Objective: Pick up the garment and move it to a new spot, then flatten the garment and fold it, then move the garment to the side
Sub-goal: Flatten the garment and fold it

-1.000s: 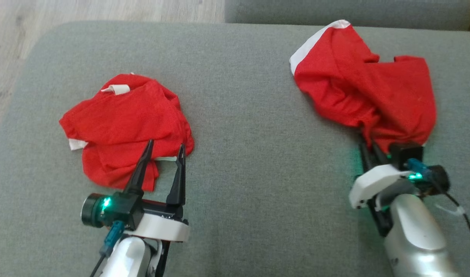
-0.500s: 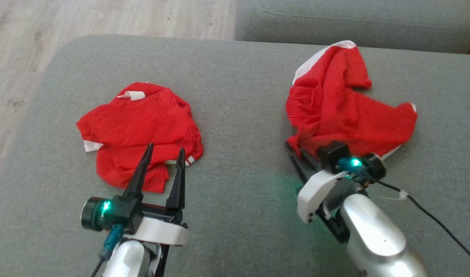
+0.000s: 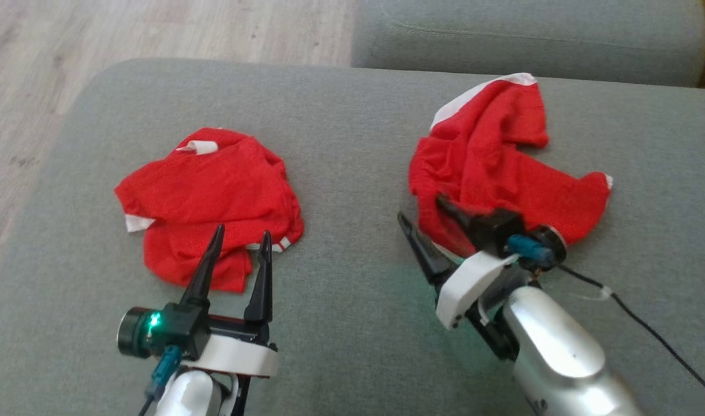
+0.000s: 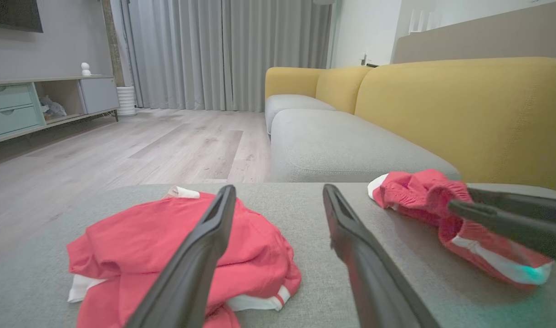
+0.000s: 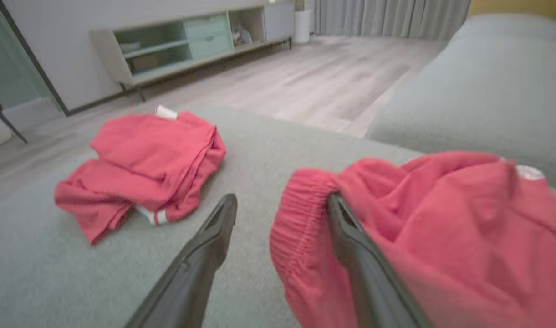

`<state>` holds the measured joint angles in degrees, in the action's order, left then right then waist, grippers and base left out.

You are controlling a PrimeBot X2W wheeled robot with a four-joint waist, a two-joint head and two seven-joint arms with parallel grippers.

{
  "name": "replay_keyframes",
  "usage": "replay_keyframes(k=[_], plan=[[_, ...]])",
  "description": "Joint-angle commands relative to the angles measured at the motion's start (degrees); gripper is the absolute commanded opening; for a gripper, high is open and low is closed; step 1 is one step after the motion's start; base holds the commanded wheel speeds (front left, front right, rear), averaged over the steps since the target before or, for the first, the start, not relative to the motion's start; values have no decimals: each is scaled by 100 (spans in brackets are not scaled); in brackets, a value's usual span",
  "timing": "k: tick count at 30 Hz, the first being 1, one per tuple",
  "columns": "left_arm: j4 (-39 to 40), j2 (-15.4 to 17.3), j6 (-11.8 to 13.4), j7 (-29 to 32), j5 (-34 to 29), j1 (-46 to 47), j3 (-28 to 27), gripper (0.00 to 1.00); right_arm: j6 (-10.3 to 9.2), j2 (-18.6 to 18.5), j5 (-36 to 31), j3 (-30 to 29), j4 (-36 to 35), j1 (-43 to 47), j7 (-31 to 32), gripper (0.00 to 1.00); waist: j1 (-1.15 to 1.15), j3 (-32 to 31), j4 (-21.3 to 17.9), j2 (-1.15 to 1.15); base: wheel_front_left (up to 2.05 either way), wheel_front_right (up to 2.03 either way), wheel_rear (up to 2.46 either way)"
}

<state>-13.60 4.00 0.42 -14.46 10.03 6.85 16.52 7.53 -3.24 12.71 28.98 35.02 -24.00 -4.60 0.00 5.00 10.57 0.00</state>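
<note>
Garment (image 3: 502,167), centre right, runs up-frame from the right gripper (image 3: 420,208); fingers apart, one touching its hem. Left gripper (image 3: 242,231) fingers likewise apart.

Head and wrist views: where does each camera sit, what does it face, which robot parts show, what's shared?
Head view: on head, facing down at grey cushion; left gripper, right gripper.
Left wrist view: on left wrist, facing yellow sofa; own fingers.
Right wrist view: on right wrist, facing cabinet; own fingers.
Shared: left garment, right garment.
</note>
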Motion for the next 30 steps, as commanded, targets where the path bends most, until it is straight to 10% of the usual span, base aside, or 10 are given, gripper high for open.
replay_keyframes(k=[1,17,30], plan=[[209,-11,-18,-53,-36,108,-220,100,-4,36,62,19,-253,-248,-163,100,0,-53,-99,0,0,0,0],[259,-65,-119,-53,7,-19,-236,100,-4,36,-934,-2714,-1280,1029,-895,100,0,-347,-956,0,0,0,0],[-389,75,-601,130,-93,259,260,100,-4,36,-690,-2972,-1877,1491,-824,100,0,16,-1356,0,0,0,0]])
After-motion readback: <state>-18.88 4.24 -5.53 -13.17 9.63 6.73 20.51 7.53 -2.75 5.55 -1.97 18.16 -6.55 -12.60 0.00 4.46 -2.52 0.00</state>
